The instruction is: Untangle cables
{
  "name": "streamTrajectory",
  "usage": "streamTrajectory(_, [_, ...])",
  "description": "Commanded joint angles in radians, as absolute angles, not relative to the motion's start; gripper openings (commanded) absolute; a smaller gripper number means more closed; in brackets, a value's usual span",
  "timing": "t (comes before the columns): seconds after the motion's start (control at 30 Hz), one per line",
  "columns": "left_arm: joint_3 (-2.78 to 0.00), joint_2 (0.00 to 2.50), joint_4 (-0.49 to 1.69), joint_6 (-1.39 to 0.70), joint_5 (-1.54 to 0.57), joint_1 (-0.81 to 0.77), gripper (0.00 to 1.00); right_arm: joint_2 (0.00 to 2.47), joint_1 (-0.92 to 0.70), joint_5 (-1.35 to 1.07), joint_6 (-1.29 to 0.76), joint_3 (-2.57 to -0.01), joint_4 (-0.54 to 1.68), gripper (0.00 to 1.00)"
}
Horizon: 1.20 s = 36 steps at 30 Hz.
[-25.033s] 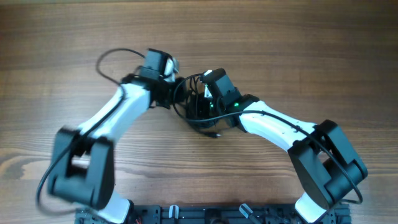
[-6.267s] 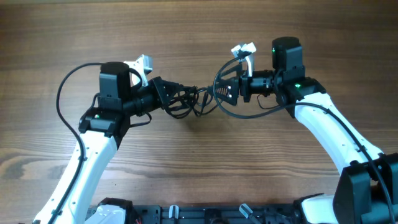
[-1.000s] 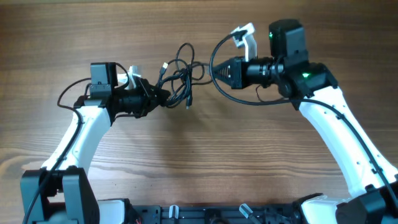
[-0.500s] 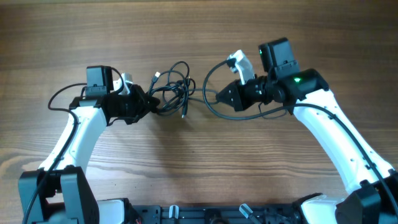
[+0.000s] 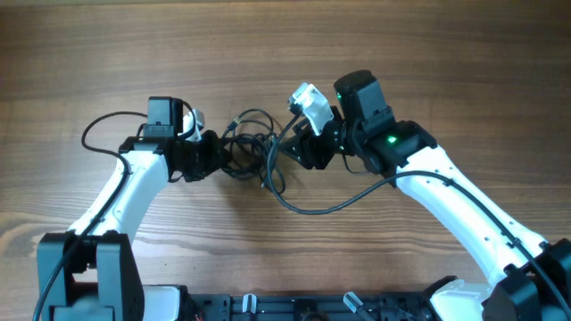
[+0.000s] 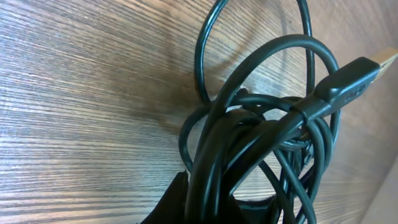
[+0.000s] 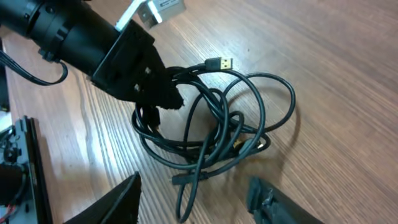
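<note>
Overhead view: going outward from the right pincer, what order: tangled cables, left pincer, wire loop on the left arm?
1. The cables, just left of the right pincer.
2. The left pincer, gripping the clump's far side.
3. The wire loop, far left.

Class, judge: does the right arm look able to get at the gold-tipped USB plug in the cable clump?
Probably, but tight. The right arm's jaws stand open near the cable clump; the USB plug lies uncovered on its far side, right beside the left arm's gripping jaws.
</note>
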State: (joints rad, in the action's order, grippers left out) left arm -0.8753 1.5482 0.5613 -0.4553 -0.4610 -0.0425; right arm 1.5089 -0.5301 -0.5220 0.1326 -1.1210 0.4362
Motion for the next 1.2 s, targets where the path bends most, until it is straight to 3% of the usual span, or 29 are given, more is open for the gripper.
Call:
streamTrajectory(0.0, [-0.871, 1.554, 0.557, -0.426, -0.443, -0.068, 0.04, 1.500, -0.581, -0.464, 0.092, -1.135, 0.452, 0.58])
streamTrajectory(0.2, [-0.870, 1.554, 0.564, -0.434, -0.410, -0.077, 0.04, 1.638, -0.703, -0.320, -0.035, -1.133, 0.506, 0.54])
streamTrajectory(0.4, [-0.870, 1.554, 0.582, -0.433, -0.388, -0.076, 0.04, 1.749, -0.708, -0.321, -0.037, -1.133, 0.447, 0.51])
streamTrajectory(0.6, [-0.870, 1.554, 0.588, -0.434, -0.384, -0.076, 0.04, 1.802, -0.709, -0.322, -0.064, -1.131, 0.412, 0.40])
streamTrajectory(0.63, [-0.870, 1.554, 0.588, -0.434, -0.384, -0.076, 0.04, 1.803, -0.709, -0.321, -0.064, -1.131, 0.411, 0.37])
streamTrajectory(0.67, [-0.870, 1.554, 0.588, -0.434, -0.384, -0.076, 0.04, 1.805, -0.709, -0.313, -0.063, -1.131, 0.404, 0.23])
streamTrajectory(0.73, [-0.870, 1.554, 0.588, -0.434, -0.384, -0.076, 0.04, 1.805, -0.706, -0.310, -0.071, -1.131, 0.365, 0.04])
streamTrajectory(0.8, [-0.870, 1.554, 0.589, -0.434, -0.374, -0.076, 0.04, 1.797, -0.693, -0.335, -0.129, -1.139, 0.343, 0.04])
streamTrajectory(1.0, [-0.870, 1.554, 0.625, -0.533, -0.196, -0.076, 0.04, 1.542, -0.512, -0.831, -0.132, -1.158, 0.332, 0.04])
streamTrajectory(1.17, [-0.869, 1.554, 0.625, -0.562, -0.173, -0.076, 0.04, 1.413, -0.409, -0.834, -0.136, -1.157, 0.420, 0.04])
